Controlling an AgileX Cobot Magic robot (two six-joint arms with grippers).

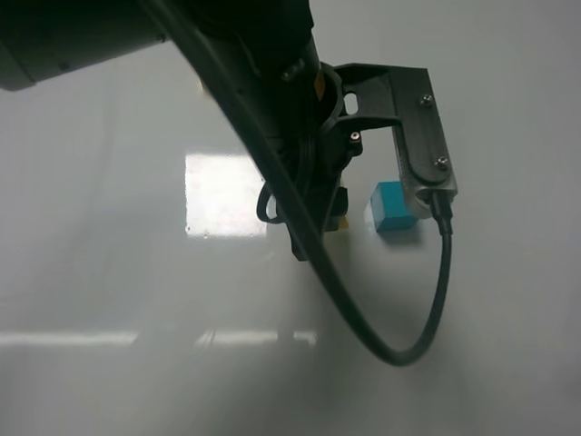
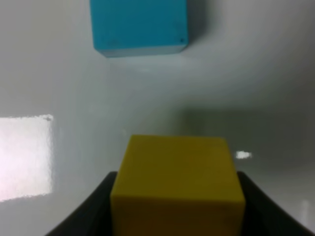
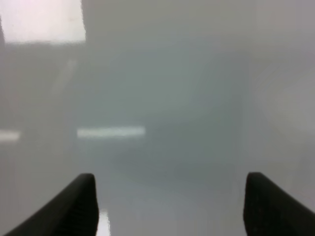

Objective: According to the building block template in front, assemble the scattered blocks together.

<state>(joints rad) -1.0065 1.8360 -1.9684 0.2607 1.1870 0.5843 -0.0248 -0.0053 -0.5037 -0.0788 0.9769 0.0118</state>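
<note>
My left gripper (image 2: 177, 201) is shut on the mustard-yellow cube (image 2: 177, 182), one black finger on each side of it. The teal cube (image 2: 140, 24) lies on the white table a short way beyond it, apart from it. In the exterior high view the left arm covers the middle. Its gripper (image 1: 320, 227) points down just left of the teal cube (image 1: 392, 207), and only a sliver of the yellow cube (image 1: 343, 221) shows. My right gripper (image 3: 170, 206) is open and empty over bare table. The yellow-teal template bar is out of view.
The white glossy table (image 1: 109, 272) carries bright light reflections. The left arm's camera bracket (image 1: 419, 136) and a black cable (image 1: 427, 318) hang over the area right of the gripper.
</note>
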